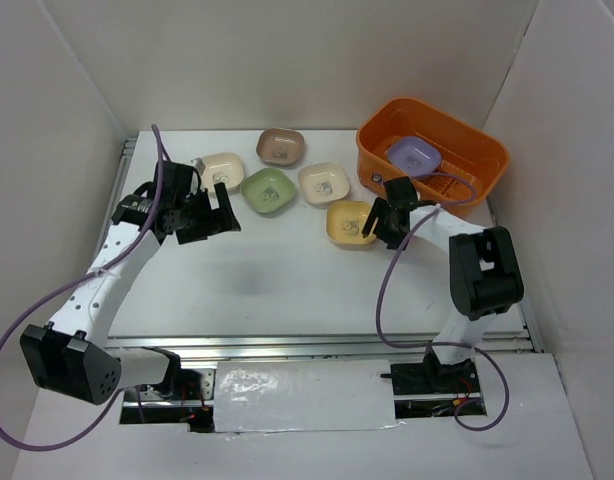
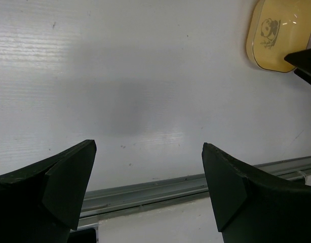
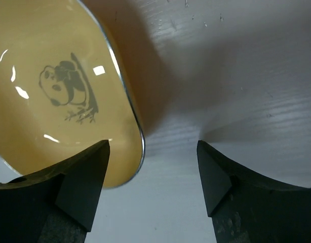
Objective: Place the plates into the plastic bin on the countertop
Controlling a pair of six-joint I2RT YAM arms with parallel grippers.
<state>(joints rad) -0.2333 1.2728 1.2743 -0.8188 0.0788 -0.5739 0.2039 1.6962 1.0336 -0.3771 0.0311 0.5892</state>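
Note:
The orange plastic bin [image 1: 487,150] stands at the back right of the white countertop [image 1: 287,280] with a lavender plate [image 1: 414,154] inside. Outside lie a brown plate [image 1: 281,147], two cream plates [image 1: 223,170] [image 1: 323,183], a green plate [image 1: 268,190] and a yellow plate [image 1: 349,223]. My right gripper [image 1: 377,226] is open, low over the yellow plate's right edge; in the right wrist view one finger is over the yellow plate [image 3: 59,96] and the other over bare counter. My left gripper [image 1: 219,212] is open and empty, left of the green plate, above the counter.
White walls bound the counter on the left, back and right. A metal rail [image 1: 317,345] runs along the near edge, also seen in the left wrist view [image 2: 155,190]. The yellow plate shows at the top right of the left wrist view [image 2: 277,33].

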